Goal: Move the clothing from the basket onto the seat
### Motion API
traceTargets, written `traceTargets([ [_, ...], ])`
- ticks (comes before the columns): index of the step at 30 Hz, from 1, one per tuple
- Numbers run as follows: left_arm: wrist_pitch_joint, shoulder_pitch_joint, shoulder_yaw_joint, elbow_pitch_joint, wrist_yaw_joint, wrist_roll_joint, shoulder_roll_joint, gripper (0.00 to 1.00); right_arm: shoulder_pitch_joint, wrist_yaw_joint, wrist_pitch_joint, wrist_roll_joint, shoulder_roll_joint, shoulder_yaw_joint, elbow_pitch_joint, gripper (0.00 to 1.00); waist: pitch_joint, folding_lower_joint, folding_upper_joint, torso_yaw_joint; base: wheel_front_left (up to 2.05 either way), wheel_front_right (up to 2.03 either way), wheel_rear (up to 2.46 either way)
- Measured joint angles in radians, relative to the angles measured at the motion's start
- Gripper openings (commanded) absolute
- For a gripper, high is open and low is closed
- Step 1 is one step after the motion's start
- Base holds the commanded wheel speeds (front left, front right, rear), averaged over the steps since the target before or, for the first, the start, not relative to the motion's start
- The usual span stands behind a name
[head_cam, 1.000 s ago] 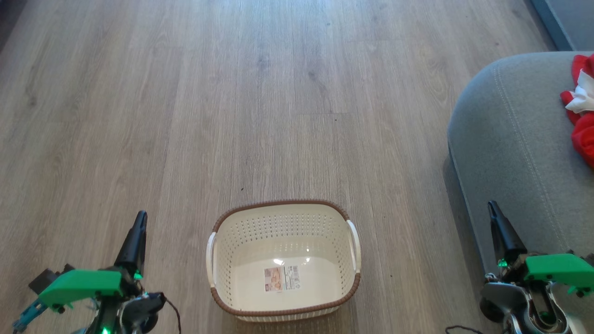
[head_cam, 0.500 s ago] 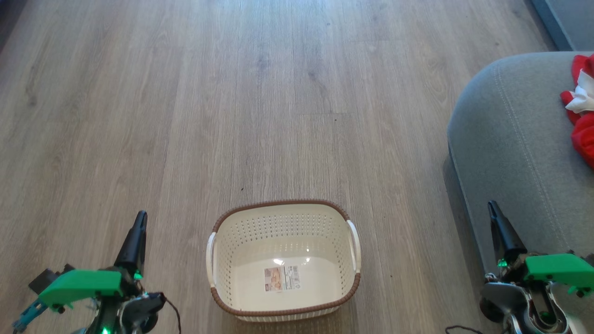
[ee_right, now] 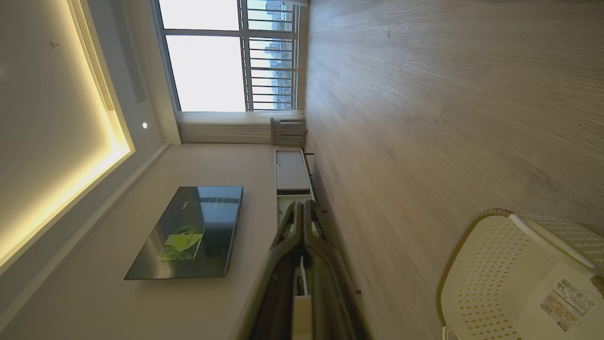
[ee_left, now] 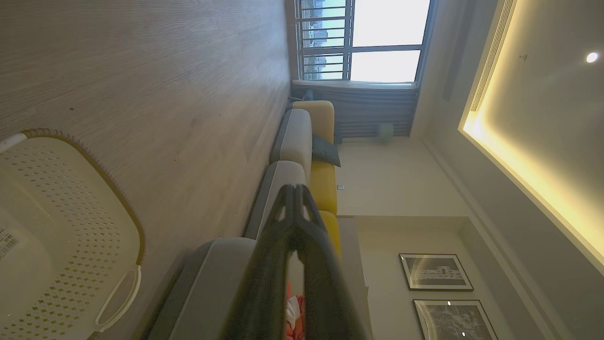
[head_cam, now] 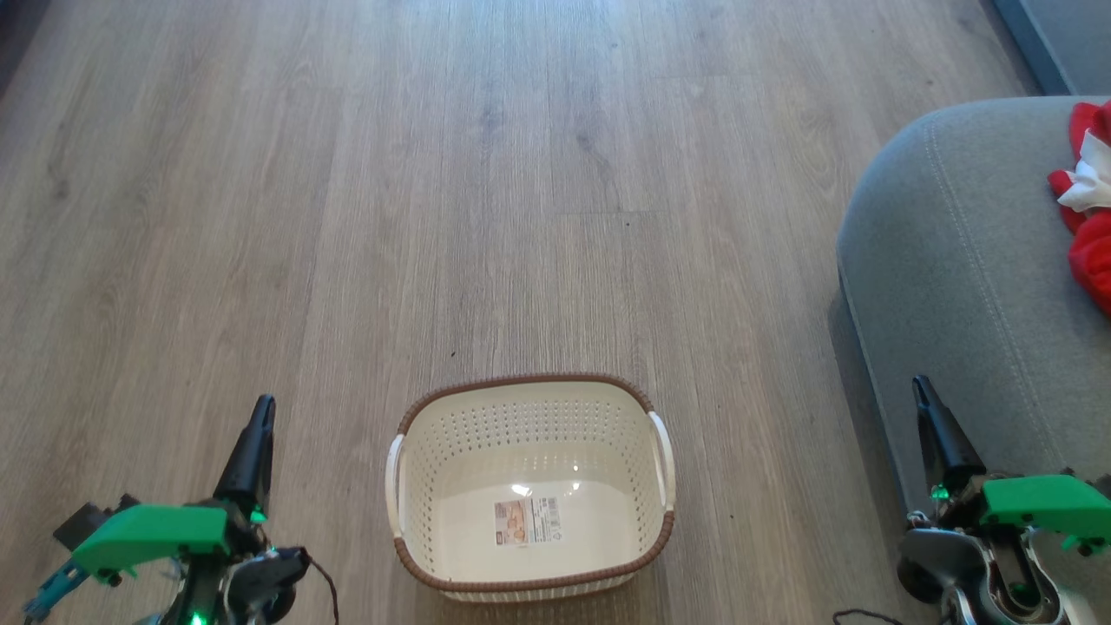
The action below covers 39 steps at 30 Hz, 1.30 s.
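Note:
The cream basket (head_cam: pixel 531 577) with its brown rim stands on the wooden floor between my arms; inside it only the paper label on its bottom shows. Red and white clothing (head_cam: pixel 1089 204) lies on the grey seat (head_cam: pixel 955 260) at the right edge. My left gripper (head_cam: pixel 263 408) is at the lower left, shut, holding nothing. At the lower right, beside the seat's front edge, my right gripper (head_cam: pixel 920 386) is also shut and holds nothing. The left wrist view has the basket (ee_left: pixel 56 236), the seat (ee_left: pixel 212 283) and a bit of the clothing (ee_left: pixel 295 314). The right wrist view shows the basket (ee_right: pixel 495 269).
Wooden floor (head_cam: pixel 486 174) stretches ahead and to the left. In the left wrist view a grey and yellow sofa (ee_left: pixel 306 151) runs toward a window. A wall television (ee_right: pixel 188 231) and a low cabinet (ee_right: pixel 290 174) show in the right wrist view.

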Motion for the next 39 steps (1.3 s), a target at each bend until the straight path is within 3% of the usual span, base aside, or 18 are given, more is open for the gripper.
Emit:
traceTargets([
  [39, 0.0, 0.0, 0.0, 0.0, 0.0, 0.0, 0.0, 0.0, 0.0, 0.0, 0.0, 0.0, 0.0, 0.0, 0.0, 0.0, 0.0, 0.0, 0.0, 0.0, 0.0, 0.0, 0.0],
])
